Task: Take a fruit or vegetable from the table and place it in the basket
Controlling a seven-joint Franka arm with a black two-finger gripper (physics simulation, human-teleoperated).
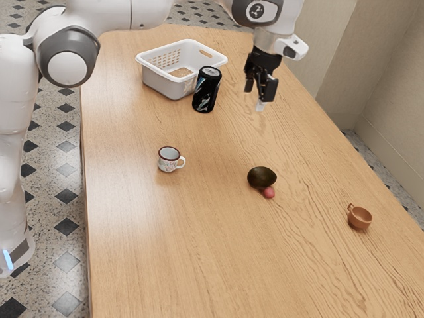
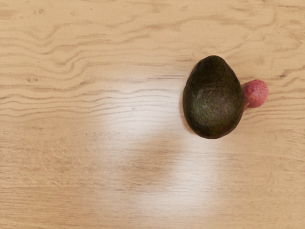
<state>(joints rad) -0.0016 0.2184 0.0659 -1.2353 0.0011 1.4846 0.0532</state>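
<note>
High over the tabletop [image 1: 139, 245], the end effector [image 1: 259, 93] has its two fingers apart, with nothing between them. With 12 o'clock at the top of the exterior view, the avocado [image 1: 262, 177] lies at 6 o'clock from it, down on the wood. A small pink fruit [image 2: 256, 93] sits at the avocado's 5 o'clock, touching or almost touching its side.

The step now looks like reaching down for a fruit. The avocado seems the easy pick. Line up over it first, then go down slowly and straight. Hug its round sides near the middle, so it won't tip or roll. The pink fruit could get bumped by a finger, so turn the hand to miss it. Squeeze gently, then lift high.

The avocado is egg-shaped, dark green and brown, with slightly bumpy skin. The pink fruit is round and looks rough. The wood is pale, with wavy lines.

Farther out, from the end effector, a shiny black can [image 1: 207, 90] stands at 9 o'clock. The white basket [image 1: 161, 85], with little holes in its walls, is at 10 o'clock, just behind the can. A white mug [image 1: 169, 159] with a dark rim is at 8 o'clock. A round brown cup [image 1: 360, 218] is at 5 o'clock.
</note>
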